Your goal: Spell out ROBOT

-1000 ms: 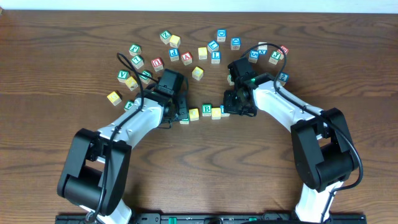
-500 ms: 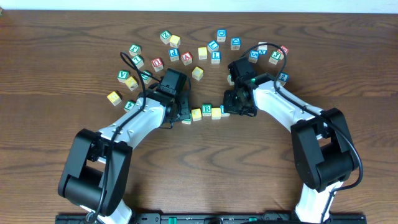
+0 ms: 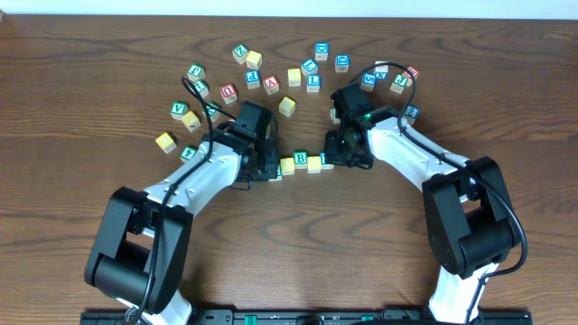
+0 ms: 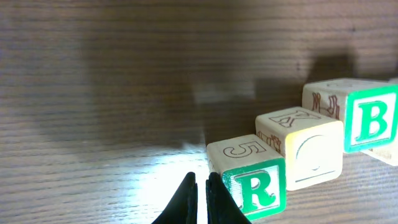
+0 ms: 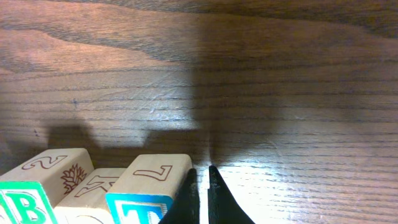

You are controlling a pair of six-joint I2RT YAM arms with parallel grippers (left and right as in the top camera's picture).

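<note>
A row of letter blocks lies at the table's middle. In the left wrist view it reads green R [image 4: 252, 180], pale O [image 4: 309, 152], green B [image 4: 362, 121]. My left gripper [image 4: 199, 188] is shut and empty, its right finger against the R block's left side. In the right wrist view a blue T block [image 5: 152, 186] ends the row, with a pale block [image 5: 93, 186] and the green B [image 5: 22, 193] to its left. My right gripper [image 5: 202, 183] is shut and empty, against the T block's right side. From overhead the row [image 3: 301, 162] sits between the left gripper [image 3: 268, 168] and the right gripper [image 3: 332, 159].
Several loose letter blocks lie scattered in an arc behind the row, from a yellow one [image 3: 165, 141] at the left, past a red one [image 3: 271, 85], to blue ones [image 3: 411, 114] at the right. A yellow block [image 3: 287, 106] sits just behind the row.
My left gripper has moved a little to the right, sliding the R block and its neighbour closer into the row. The right arm has not moved.
</note>
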